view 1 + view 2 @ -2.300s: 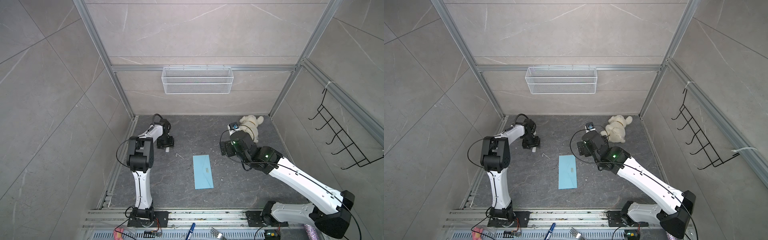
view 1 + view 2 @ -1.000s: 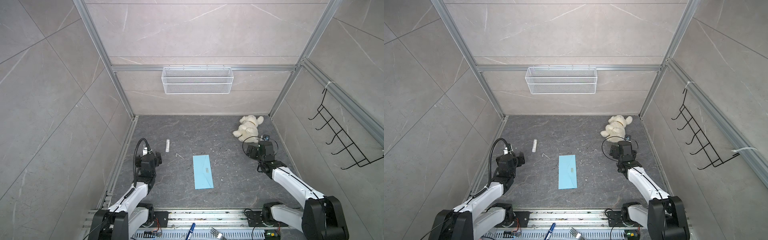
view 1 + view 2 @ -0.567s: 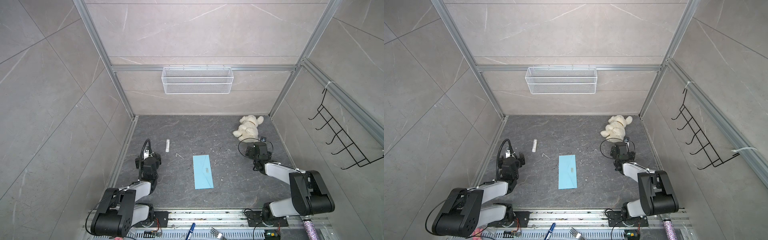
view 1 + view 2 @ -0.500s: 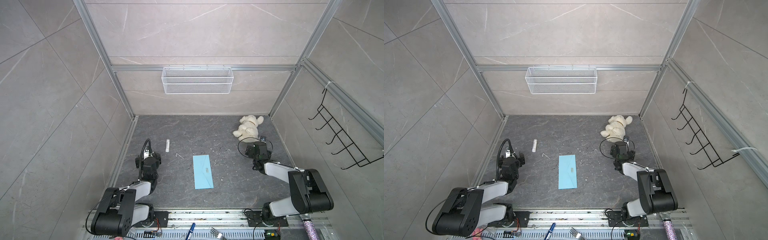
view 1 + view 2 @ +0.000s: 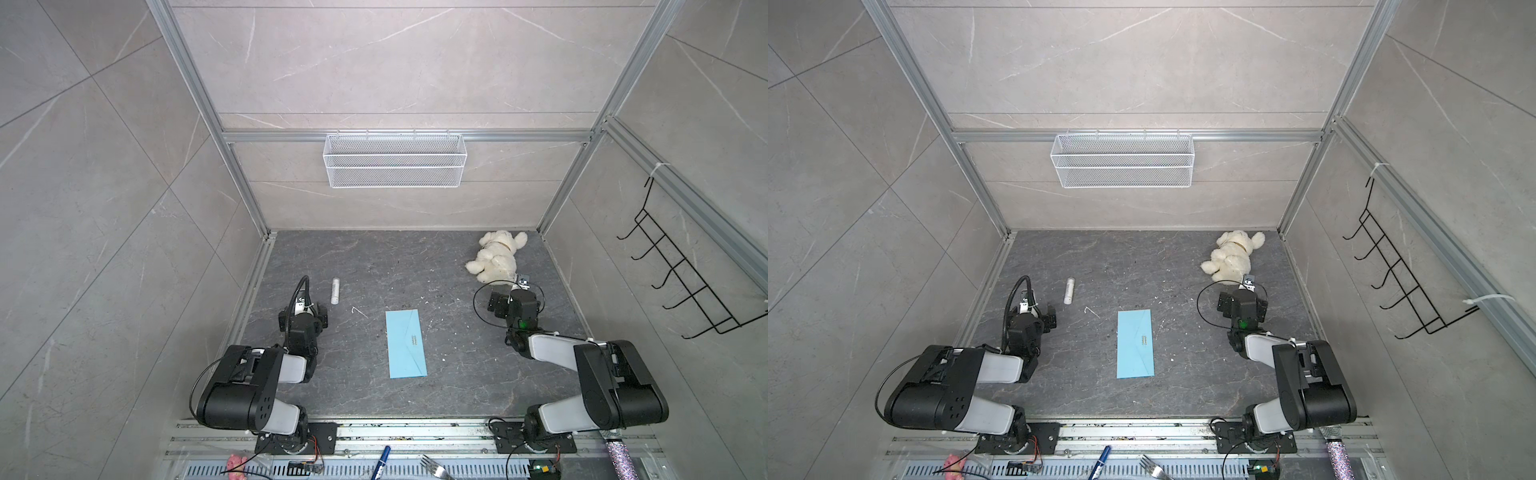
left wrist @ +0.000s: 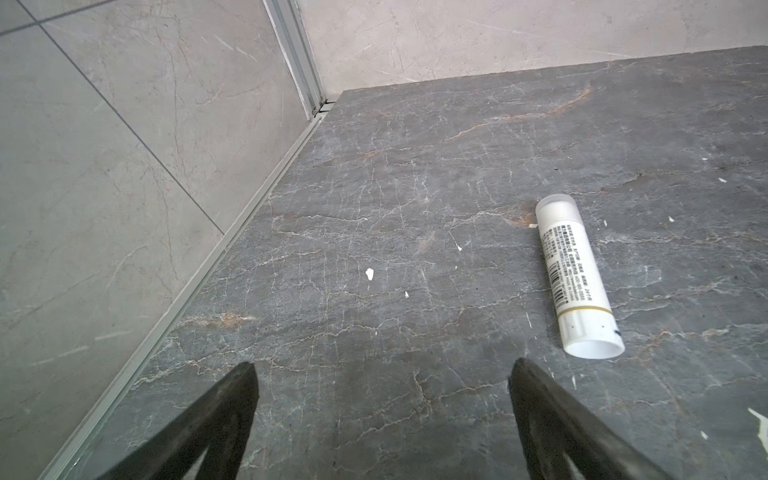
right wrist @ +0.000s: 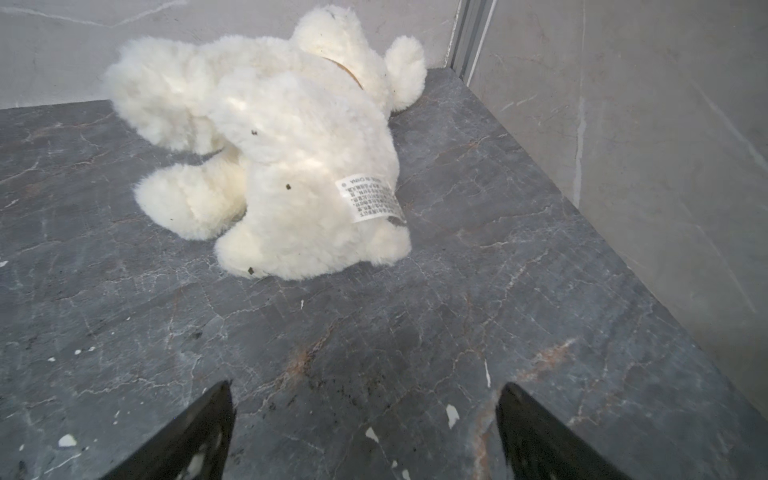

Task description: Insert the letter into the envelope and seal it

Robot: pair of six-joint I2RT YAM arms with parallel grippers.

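envelope (image 5: 406, 344), light blue, flat, flap closed, dark print

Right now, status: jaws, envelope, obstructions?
Both jaws open, empty. Light blue paper envelope flat, central, flap down; letter unseen. White tube, white plush toy lie clear.

A: Where do the top views look from?
B: From high up, looking down at the whole dark floor (image 5: 374, 257). Both top views show nearly the same.
A: And the wrist views?
B: Very low and close. The left wrist sees the white tube (image 6: 575, 278); the right wrist sees the fluffy toy (image 7: 291, 166). Both show up from above too.
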